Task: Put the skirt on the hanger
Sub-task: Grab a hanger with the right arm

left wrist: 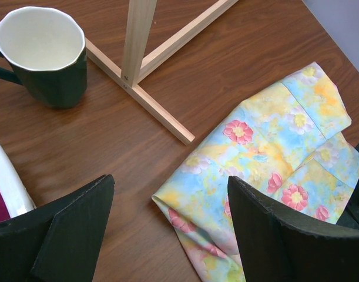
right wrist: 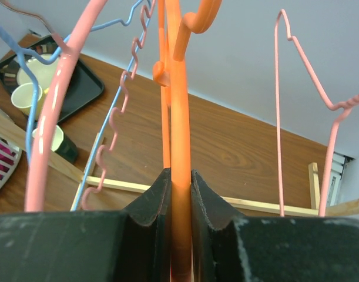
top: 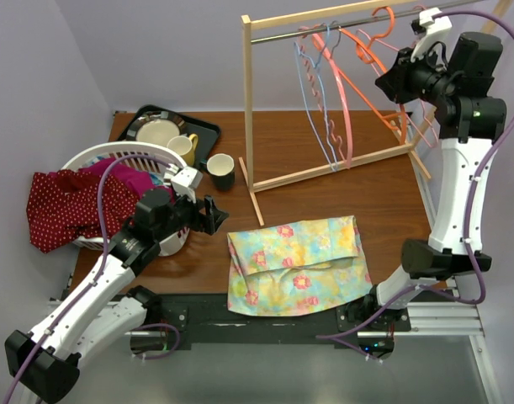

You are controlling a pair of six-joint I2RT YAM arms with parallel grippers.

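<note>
The skirt (top: 294,265), a folded floral cloth in yellow, blue and pink, lies flat on the wooden table near the front edge. In the left wrist view the skirt's corner (left wrist: 267,158) sits just ahead of my left gripper (left wrist: 170,183), which hovers open above the table, touching nothing. That left gripper (top: 213,215) is left of the skirt. An orange hanger (top: 383,15) hangs from the rack's rail at the upper right. My right gripper (right wrist: 180,179) is shut on the orange hanger's (right wrist: 180,117) shaft; seen from above, the right gripper (top: 393,74) is raised beside the rail.
A wooden rack (top: 250,109) holds pink (top: 347,101) and blue (top: 311,84) hangers. A dark green mug (top: 220,171) stands by the rack's foot. A black tray (top: 208,128) with dishes sits at the back left. A white basket (top: 80,160) holds red clothes.
</note>
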